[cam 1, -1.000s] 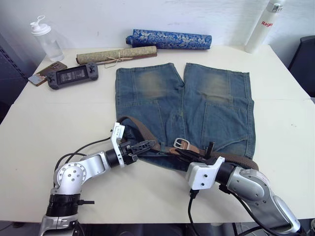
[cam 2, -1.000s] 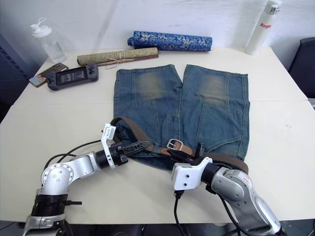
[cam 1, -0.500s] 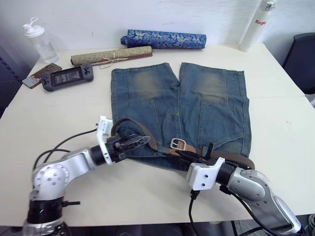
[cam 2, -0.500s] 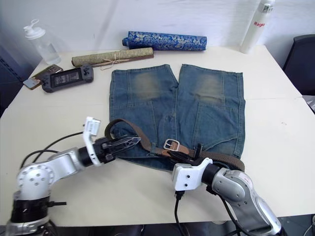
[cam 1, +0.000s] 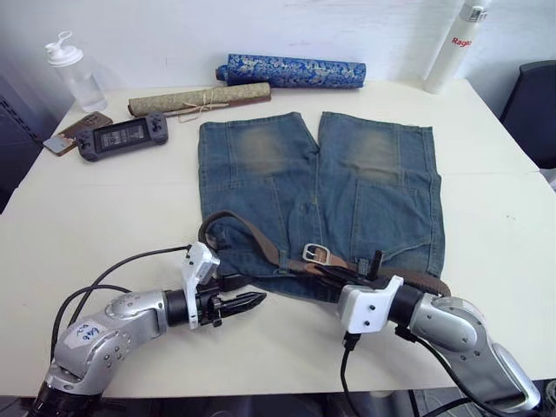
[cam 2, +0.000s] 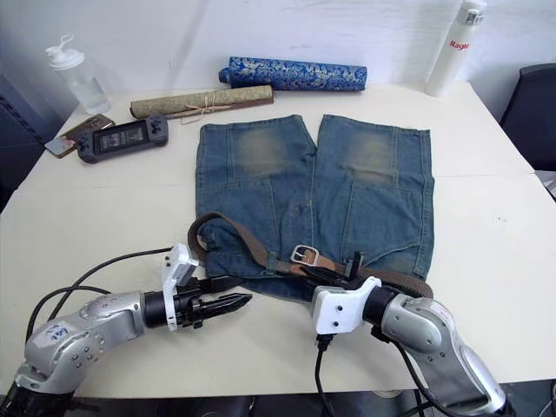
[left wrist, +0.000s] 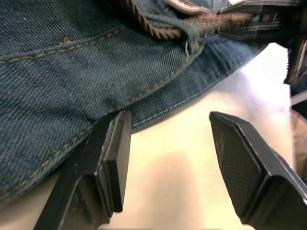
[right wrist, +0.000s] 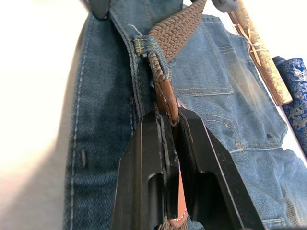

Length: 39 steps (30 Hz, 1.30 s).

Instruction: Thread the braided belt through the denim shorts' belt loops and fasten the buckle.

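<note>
The denim shorts (cam 1: 347,174) lie flat on the table, waistband toward me. The braided belt (cam 1: 234,228) loops over the waistband's left part, its silver buckle (cam 1: 320,253) near the middle. My right gripper (right wrist: 168,117) is shut on the belt's tan leather tip (right wrist: 167,98), just short of a belt loop (right wrist: 144,45) that the strap passes under. My left gripper (left wrist: 168,120) stands open over bare table beside the waistband's edge, nothing between its fingers (left wrist: 115,153). The same belt loop (left wrist: 192,40), with the strap in it, lies ahead of it.
Along the far edge lie a blue patterned roll (cam 1: 291,69), a tan roll (cam 1: 198,97), a handheld game console (cam 1: 122,136) and a clear bottle (cam 1: 74,74). A white bottle (cam 1: 452,43) stands at the far right corner. A dark chair (cam 1: 534,104) is off the right side.
My left gripper has opened, let go of the belt and drawn back off the waistband toward the table's near edge. The right gripper keeps its hold. The camera has shifted slightly.
</note>
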Each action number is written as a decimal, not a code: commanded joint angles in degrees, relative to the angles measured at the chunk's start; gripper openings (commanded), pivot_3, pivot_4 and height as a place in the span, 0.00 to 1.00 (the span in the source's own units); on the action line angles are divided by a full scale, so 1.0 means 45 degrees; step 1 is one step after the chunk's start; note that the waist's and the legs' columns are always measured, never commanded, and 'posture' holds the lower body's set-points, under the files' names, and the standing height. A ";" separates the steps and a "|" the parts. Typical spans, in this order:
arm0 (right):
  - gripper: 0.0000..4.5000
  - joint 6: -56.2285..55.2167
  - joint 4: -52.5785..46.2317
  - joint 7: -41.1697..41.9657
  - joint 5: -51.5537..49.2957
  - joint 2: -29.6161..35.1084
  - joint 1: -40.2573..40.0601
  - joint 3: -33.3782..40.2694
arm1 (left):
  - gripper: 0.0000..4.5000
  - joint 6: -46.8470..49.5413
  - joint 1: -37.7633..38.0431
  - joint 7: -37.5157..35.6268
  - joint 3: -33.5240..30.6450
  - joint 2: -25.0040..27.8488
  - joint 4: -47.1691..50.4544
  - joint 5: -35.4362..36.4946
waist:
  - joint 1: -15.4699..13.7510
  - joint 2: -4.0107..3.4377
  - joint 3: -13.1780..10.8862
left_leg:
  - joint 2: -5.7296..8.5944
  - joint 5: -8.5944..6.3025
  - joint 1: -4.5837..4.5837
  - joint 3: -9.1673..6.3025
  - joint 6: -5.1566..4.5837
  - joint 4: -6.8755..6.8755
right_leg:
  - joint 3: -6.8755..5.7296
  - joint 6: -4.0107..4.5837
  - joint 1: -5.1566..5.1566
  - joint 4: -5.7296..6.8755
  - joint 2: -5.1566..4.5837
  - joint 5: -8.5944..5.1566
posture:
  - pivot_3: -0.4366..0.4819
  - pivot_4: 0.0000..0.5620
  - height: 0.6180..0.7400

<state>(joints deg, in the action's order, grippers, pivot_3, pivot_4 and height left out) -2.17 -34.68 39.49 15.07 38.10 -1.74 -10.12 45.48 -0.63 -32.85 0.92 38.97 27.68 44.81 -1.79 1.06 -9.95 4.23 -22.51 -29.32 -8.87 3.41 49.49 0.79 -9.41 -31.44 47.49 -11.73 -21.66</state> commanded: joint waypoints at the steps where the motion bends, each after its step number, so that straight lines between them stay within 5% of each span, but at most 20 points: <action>1: 0.00 0.0412 -0.1025 0.0371 -0.0867 0.0517 0.0160 0.1457 | 0.64 -0.0171 0.0794 -0.0325 0.0575 0.0578 -0.0669 -0.1366 | 0.0019 -0.0006 0.0004 | -0.0001 0.0000 0.0001 0.0001 0.0000 0.0001 | 0.0001 0.0000 0.0000 0.0000 0.0001 0.0000 | 0.48 0.27 0.16; 9: 0.00 0.1547 -0.1163 0.1525 -0.2905 0.2143 0.1047 0.4876 | 0.64 -0.0586 0.1145 -0.0715 0.0722 0.0671 -0.1199 -0.2050 | 0.0034 -0.0037 0.0068 | -0.0010 -0.0005 0.0013 0.0006 -0.0008 -0.0003 | -0.0010 0.0005 0.0015 -0.0006 0.0002 -0.0003 | 0.48 0.27 0.16; 15: 0.00 -0.0191 0.1539 0.1589 -0.2653 0.3385 0.0736 0.7051 | 0.64 -0.0731 0.1184 -0.0807 0.0839 0.0552 -0.1381 -0.2194 | 0.0019 -0.0035 0.0089 | -0.0005 -0.0006 0.0020 0.0012 -0.0012 -0.0001 | -0.0016 0.0003 0.0029 -0.0012 -0.0011 -0.0002 | 0.48 0.27 0.16; 20: 0.00 -0.0877 0.2901 0.1168 -0.2350 0.3789 0.1101 0.7234 | 0.64 -0.0877 0.1197 -0.0820 0.0806 0.0538 -0.1537 -0.2323 | 0.0035 -0.0096 0.0126 | -0.0007 -0.0006 0.0017 0.0030 -0.0013 -0.0001 | -0.0015 0.0003 0.0030 -0.0007 -0.0014 -0.0003 | 0.48 0.27 0.16; 26: 0.00 0.0077 0.1660 0.1119 -0.3269 0.3017 0.1889 0.5838 | 0.64 -0.1051 0.1347 -0.0674 0.0092 0.0456 -0.0942 -0.1982 | 0.0054 -0.0126 0.0143 | -0.0012 -0.0006 0.0015 0.0032 -0.0013 -0.0002 | -0.0008 0.0003 0.0030 -0.0003 -0.0012 -0.0003 | 0.48 0.27 0.16; 30: 0.00 0.1047 0.0944 0.1279 -0.3734 0.2750 0.2363 0.4986 | 0.64 -0.0669 0.1571 -0.1124 -0.1238 0.0790 0.0169 -0.0733 | 0.0100 -0.0121 0.0139 | -0.0012 -0.0006 0.0014 0.0028 -0.0014 -0.0002 | -0.0005 0.0003 0.0013 0.0000 -0.0012 -0.0004 | 0.48 0.27 0.16; 36: 0.00 0.2309 0.0248 0.1452 -0.4219 0.2223 0.3520 0.3311 | 0.64 0.1168 0.1658 -0.2564 -0.4415 0.2030 0.1725 0.4445 | 0.0142 -0.0060 0.0069 | -0.0050 -0.0006 -0.0015 -0.0017 -0.0010 -0.0004 | -0.0036 0.0026 -0.0029 0.0015 0.0020 -0.0014 | 0.48 0.27 0.16; 39: 0.00 0.2449 0.0289 0.1458 -0.3870 0.2027 0.4075 0.2459 | 0.64 0.1461 0.0917 -0.1586 -0.5091 0.2101 0.1599 0.6152 | 0.0068 -0.0068 0.0058 | -0.0028 -0.0006 -0.0022 -0.0016 -0.0009 -0.0004 | -0.0034 0.0024 -0.0024 0.0000 -0.0005 -0.0014 | 0.48 0.27 0.16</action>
<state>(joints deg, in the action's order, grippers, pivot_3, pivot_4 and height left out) 8.74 -31.52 46.03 -2.64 47.70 15.04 2.26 51.56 5.64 -42.44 -19.54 48.45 33.90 66.97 -1.48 0.76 -9.69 4.17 -22.54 -29.42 -8.95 3.37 49.48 0.64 -9.31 -31.55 47.51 -11.84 -21.72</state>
